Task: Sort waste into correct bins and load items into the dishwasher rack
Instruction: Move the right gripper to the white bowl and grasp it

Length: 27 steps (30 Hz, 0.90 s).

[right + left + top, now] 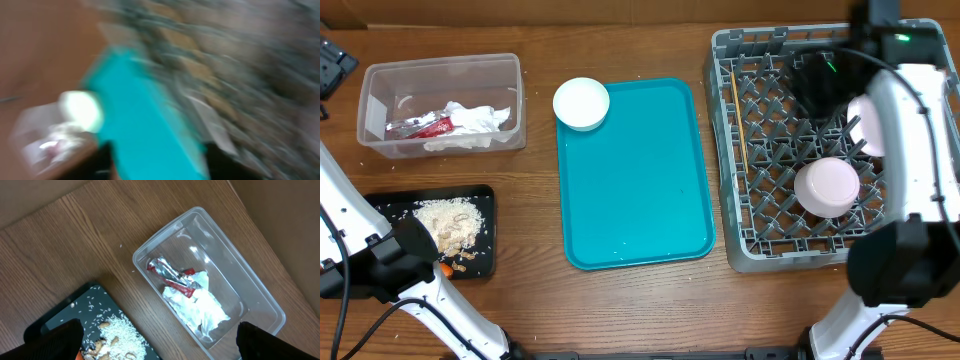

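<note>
Hovering with both jaws empty over tub, trays and rack

My left jaws stand wide. Their dark fingers (55, 340) sit at the bottom corners of my wrist view with nothing between them. Below them are the tub and the black tray. The tub (380, 90) is clear, thin-walled plastic with rounded corners. In it a crumpled white napkin (475, 125) lies against a glossy red wrapper (420, 127). The black tray (488, 205), nearer to me, is shallow and matte. It is heaped with pale crumbs (448, 222), and loose grains are scattered over its floor. An orange carrot (447, 268) shows at its near edge, mostly hidden by my left arm.

My right wrist view is badly blurred. Two dark fingers (92, 167) appear parted, with teal between them and nothing gripped. That arm hangs over the rack (750, 45), a grey square grid of upright pegs. A thin wooden chopstick (740, 125) lies near its left wall and an upturned bowl (827, 187) sits toward the middle. A plate (865, 125) shows beside my arm, partly covered.

Between tub and rack, the smooth teal tray (640, 190) carries only a round white bowl (581, 103) on its far left corner, overlapping the rim. Wood-grain tabletop (620, 40) runs open along the far edge and in the strips either side of the teal tray.
</note>
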Each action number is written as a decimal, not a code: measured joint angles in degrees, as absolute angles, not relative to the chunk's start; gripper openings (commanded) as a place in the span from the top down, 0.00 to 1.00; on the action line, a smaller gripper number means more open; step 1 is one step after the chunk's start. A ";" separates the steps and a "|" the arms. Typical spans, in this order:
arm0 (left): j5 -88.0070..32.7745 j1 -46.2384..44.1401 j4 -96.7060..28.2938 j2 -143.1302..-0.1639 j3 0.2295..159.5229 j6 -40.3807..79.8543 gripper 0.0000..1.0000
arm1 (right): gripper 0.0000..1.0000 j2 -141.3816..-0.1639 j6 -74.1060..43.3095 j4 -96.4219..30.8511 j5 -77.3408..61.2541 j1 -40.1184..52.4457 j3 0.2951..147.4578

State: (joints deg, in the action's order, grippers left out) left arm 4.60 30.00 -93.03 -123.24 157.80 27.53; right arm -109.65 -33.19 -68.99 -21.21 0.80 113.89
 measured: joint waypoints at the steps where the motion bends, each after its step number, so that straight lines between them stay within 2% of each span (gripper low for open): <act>1: 4.58 30.00 -93.03 -123.24 157.80 27.53 0.00 | 0.00 -109.54 -33.95 -64.47 -22.33 3.49 114.48; 5: 4.60 30.00 -93.03 -123.24 157.80 27.53 0.00 | 0.00 -110.37 -37.69 -48.73 -25.61 14.11 115.00; 10: 4.60 30.00 -93.03 -123.24 157.80 27.55 0.00 | 0.01 -117.75 -41.54 -37.41 -29.65 19.70 115.66; 15: 4.60 30.00 -93.03 -123.24 157.80 27.53 0.00 | 0.01 -129.56 -43.31 -33.34 -30.68 21.50 115.44; 22: 4.60 30.00 -93.03 -123.24 157.80 27.53 0.00 | 0.00 -135.44 -43.92 -31.16 -27.77 25.69 114.78; 27: 4.58 30.00 -93.03 -123.24 157.80 27.53 0.00 | 0.10 -135.98 -43.46 -32.23 -24.23 29.76 114.80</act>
